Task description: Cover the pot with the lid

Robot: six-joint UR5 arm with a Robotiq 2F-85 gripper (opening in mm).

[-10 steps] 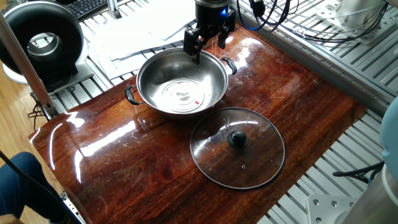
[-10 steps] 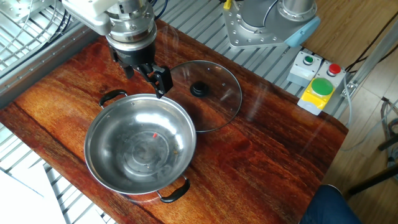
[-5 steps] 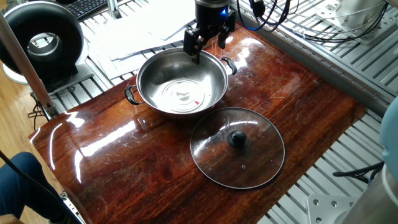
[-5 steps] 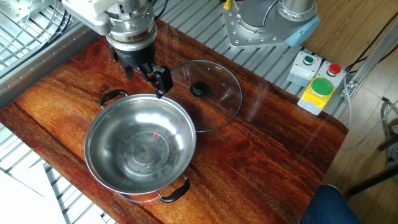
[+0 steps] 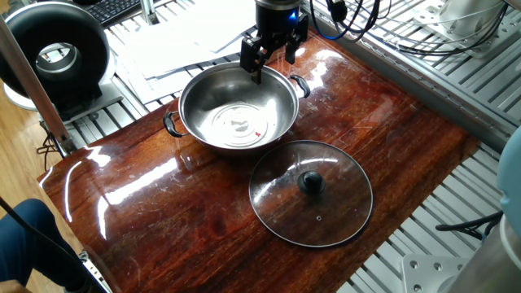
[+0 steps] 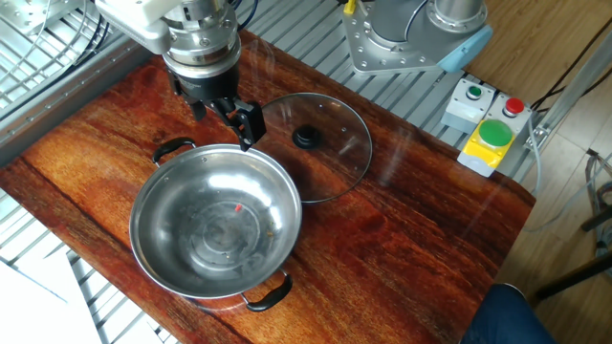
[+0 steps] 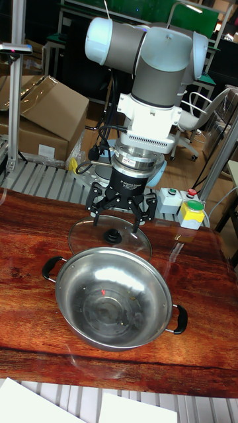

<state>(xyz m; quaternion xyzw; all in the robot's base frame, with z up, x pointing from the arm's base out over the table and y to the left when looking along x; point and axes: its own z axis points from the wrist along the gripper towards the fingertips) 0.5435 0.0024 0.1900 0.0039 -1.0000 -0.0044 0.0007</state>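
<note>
Wide shiny stainless-steel pot with two black loop handles (image 5: 203, 102) sits upright and uncovered on the glossy red-brown wooden tabletop (image 5: 146, 191). Round clear glass lid with a black knob (image 5: 342, 203) lies flat just beside the pot, with a narrow gap between the rims. The lid's outer rim is near the table edge. Black two-finger gripper (image 5: 274, 55) hangs by the pot's rim, fingers spread, holding nothing. Bare wood stretches beyond the pot and lid.

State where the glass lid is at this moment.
In one fixed view the lid lies flat, knob up, on the table, lower right of the pot, away from the open gripper above the pot's far rim.
</note>
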